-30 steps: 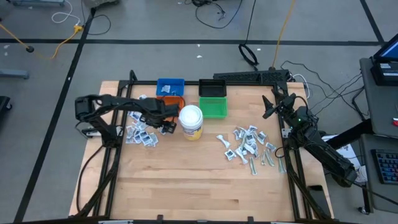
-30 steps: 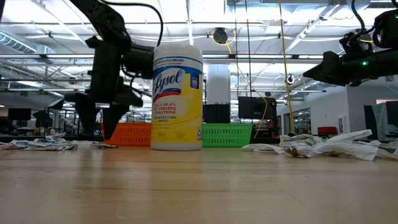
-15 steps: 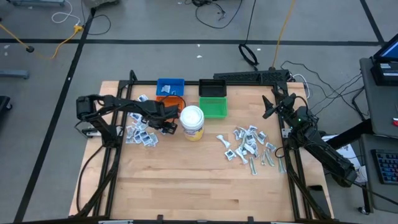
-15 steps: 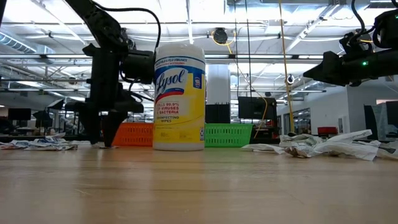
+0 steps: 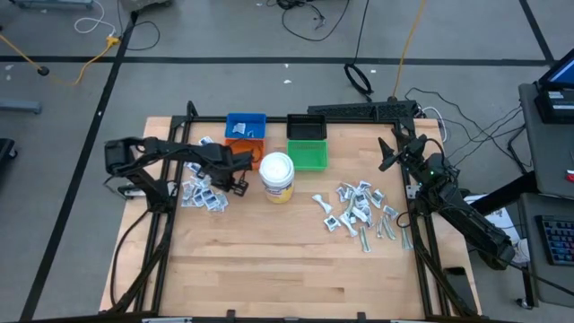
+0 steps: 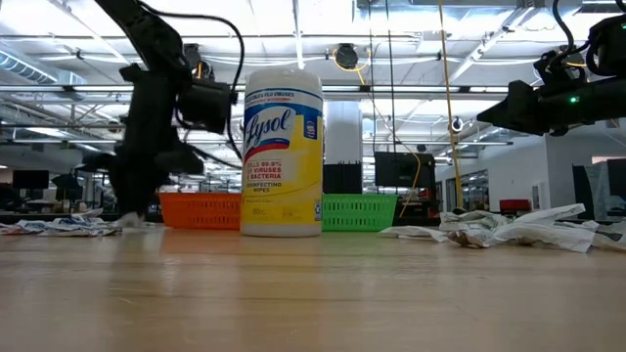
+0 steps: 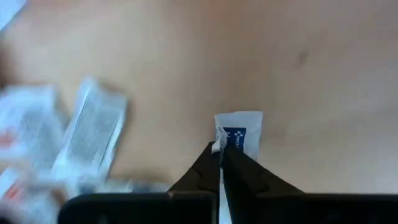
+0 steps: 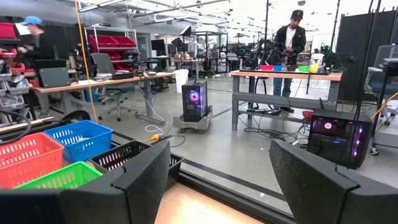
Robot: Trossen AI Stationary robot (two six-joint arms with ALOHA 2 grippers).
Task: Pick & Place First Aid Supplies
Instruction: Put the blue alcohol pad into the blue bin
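Note:
First aid supplies lie in two heaps of small white packets, one at the table's left (image 5: 202, 191) and one at its right (image 5: 359, 208). My left gripper (image 5: 237, 182) points down between the left heap and the white-lidded jar (image 5: 276, 174), shut on one small white packet with a blue mark (image 7: 241, 134). In the low view the gripper (image 6: 127, 207) is blurred just above the wood. My right gripper (image 5: 386, 152) waits open at the far right edge, its fingers level in the air (image 8: 217, 180). My left gripper pinches the packet's crumpled edge (image 7: 217, 133) between its two fingertips, coming from above and pointing down. The rest of the packet spreads flat beyond the fingers, over the wood. Whether it is lifted clear, I cannot tell.
Blue (image 5: 246, 123), orange (image 5: 247, 144), black (image 5: 306, 126) and green (image 5: 308, 155) bins stand along the far edge. The jar (image 6: 282, 152) stands right beside my left gripper. Bare wood fills the table's near half.
My left gripper has shut: its two fingers stood wide apart over the table a second ago and now meet on the packet.

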